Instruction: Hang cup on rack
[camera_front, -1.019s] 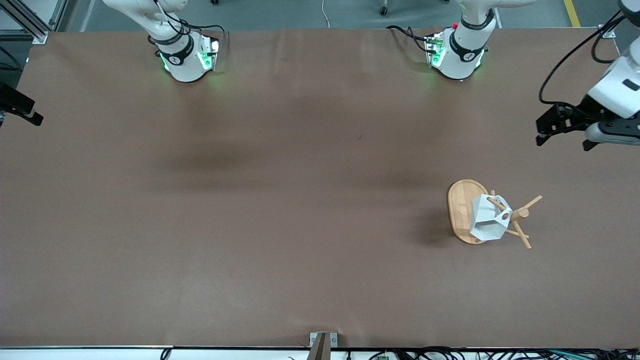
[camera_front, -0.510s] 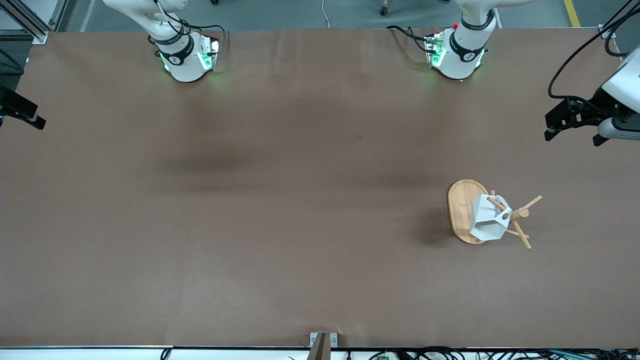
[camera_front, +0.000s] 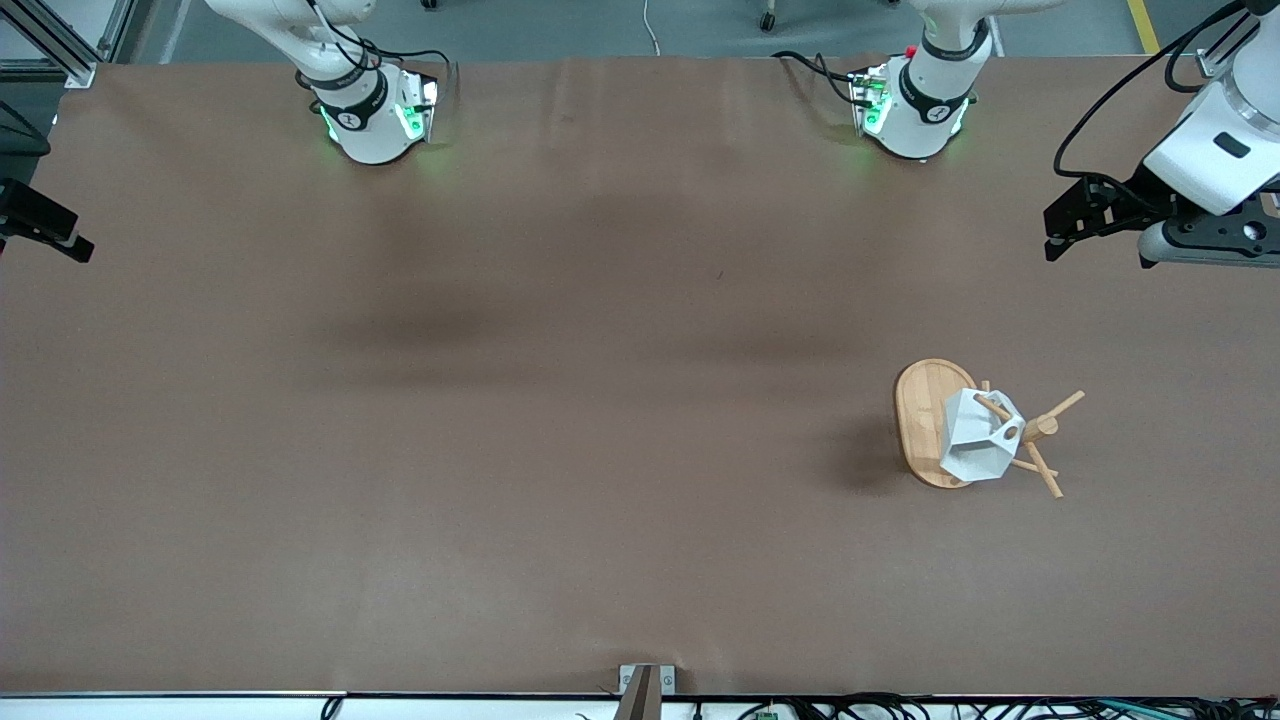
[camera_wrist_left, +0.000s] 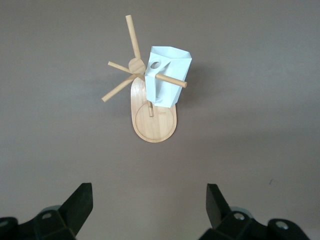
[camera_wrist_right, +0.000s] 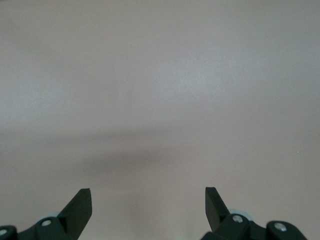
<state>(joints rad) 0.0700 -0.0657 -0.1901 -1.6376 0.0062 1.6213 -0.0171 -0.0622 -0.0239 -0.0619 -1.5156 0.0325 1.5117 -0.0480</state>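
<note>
Cup (camera_front: 978, 440) hangs on a rack (camera_front: 925, 420) peg, hiding part of the base. Left pincer (camera_front: 1062, 228) and right pincer (camera_front: 55, 232), half cut off, gape wide, empty.

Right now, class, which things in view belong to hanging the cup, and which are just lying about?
Belong to the job:
- white faceted cup, hanging on a peg
- light bamboo mug rack
- left pincer, open, empty

Just lying about:
- nothing besides the brown table cover
</note>
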